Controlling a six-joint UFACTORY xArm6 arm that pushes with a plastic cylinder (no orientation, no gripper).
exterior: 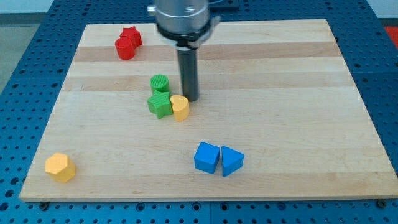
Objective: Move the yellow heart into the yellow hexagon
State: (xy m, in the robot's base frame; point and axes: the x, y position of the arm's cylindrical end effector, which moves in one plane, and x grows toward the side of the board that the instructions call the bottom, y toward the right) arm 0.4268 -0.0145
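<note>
- My tip (189,99) stands on the wooden board (298,124) just above and right of the yellow heart (180,107), touching it or very nearly; the gap cannot be judged.
- No gripper on this arm: only the straight dark rod (188,73) hanging from a grey metal mount (181,18) at the view's top. Nothing is held.
- The yellow heart lies near the board's middle, pressed against the right side of a green star-shaped block (160,104).
- A green cylinder-like block (160,83) sits just above the green star, close or touching.
- The yellow hexagon (60,167) lies at the board's lower left corner, well apart from the heart.
- Two red blocks touch at the upper left: a red star (131,35) and a red rounded block (124,48) below it.
- A blue cube (206,157) and a blue triangular block (231,160) sit side by side, touching, low in the middle.
- The board rests on a blue perforated table (18,93).
- No brand, label or writing can be read anywhere.
</note>
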